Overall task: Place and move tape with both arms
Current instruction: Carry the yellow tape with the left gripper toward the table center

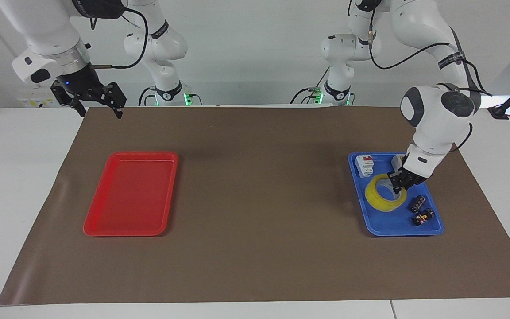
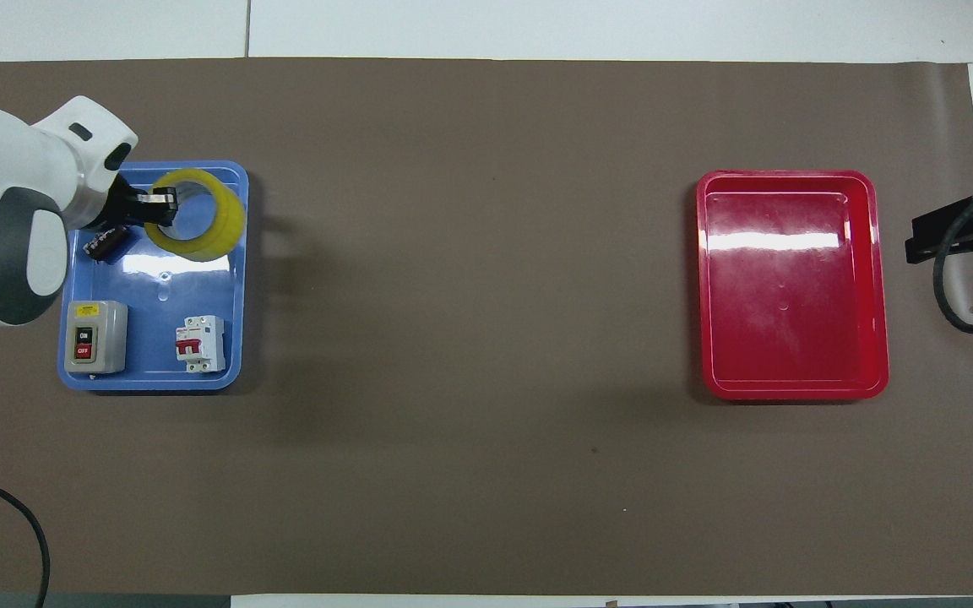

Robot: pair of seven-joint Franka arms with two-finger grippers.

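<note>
Yellow tape point(image 1: 384, 195) hangs tilted over my blue tray point(image 1: 432, 229), clear of its floor, wide brown mat point(image 1: 259, 186) open toward the red tray point(image 1: 127, 193); my left gripper point(image 1: 400, 185) is clenched on its wall, one finger through the core. My right gripper point(image 1: 98, 103) waits spread above the mat's corner.

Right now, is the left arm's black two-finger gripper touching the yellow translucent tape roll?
Touching. In the facing view the left gripper has one finger inside the tape roll, pinching its wall; the roll hangs tilted above the blue tray. The right gripper waits, open.
</note>
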